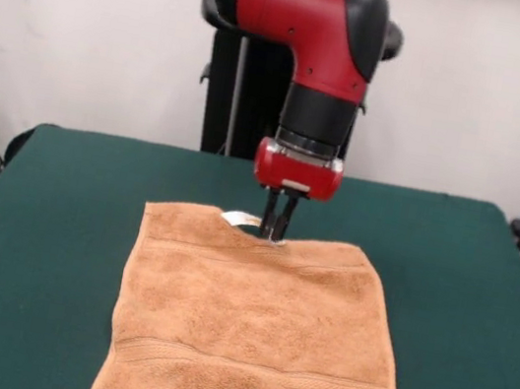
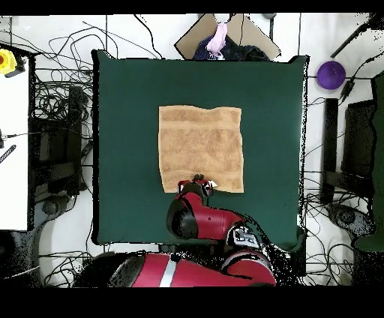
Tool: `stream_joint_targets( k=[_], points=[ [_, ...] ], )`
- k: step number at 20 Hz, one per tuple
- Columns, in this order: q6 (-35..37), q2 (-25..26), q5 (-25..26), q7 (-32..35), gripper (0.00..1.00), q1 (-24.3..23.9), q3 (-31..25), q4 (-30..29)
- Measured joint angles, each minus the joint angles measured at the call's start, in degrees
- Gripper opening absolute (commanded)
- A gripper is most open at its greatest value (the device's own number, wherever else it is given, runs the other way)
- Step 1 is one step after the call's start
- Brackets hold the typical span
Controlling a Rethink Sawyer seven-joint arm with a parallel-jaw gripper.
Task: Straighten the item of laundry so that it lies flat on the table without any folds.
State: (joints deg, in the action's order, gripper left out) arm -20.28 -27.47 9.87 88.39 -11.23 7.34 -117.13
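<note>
Peach-orange terry towel [image 1: 257,334] spread nearly flat mid dark green felt table [image 1: 56,220]. Far edge pinched between closed black gripper [image 1: 275,237] tips, small dip there. Left: release, smooth edge.

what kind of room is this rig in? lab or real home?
Most likely a robotics lab, not a home. The green table sits among loose cables on a bare floor, a plain white backdrop hangs behind the arm, and only a towel lies on the table.
</note>
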Motion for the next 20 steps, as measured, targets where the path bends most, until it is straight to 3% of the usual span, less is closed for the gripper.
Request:
stream_joint_targets(
  k=[8, 13, 20],
  points=[
    [-0.06, 6.2, 0.02, 0.0, 0.0, -0.7, -0.18, 3.7],
    [-0.02, 6.26, -0.12, 0.0, 0.0, 0.26, 0.5, 3.96],
    [6.47, 7.16, -1.74, 0.0, 0.0, 7.14, 5.22, 7.83]
  ],
)
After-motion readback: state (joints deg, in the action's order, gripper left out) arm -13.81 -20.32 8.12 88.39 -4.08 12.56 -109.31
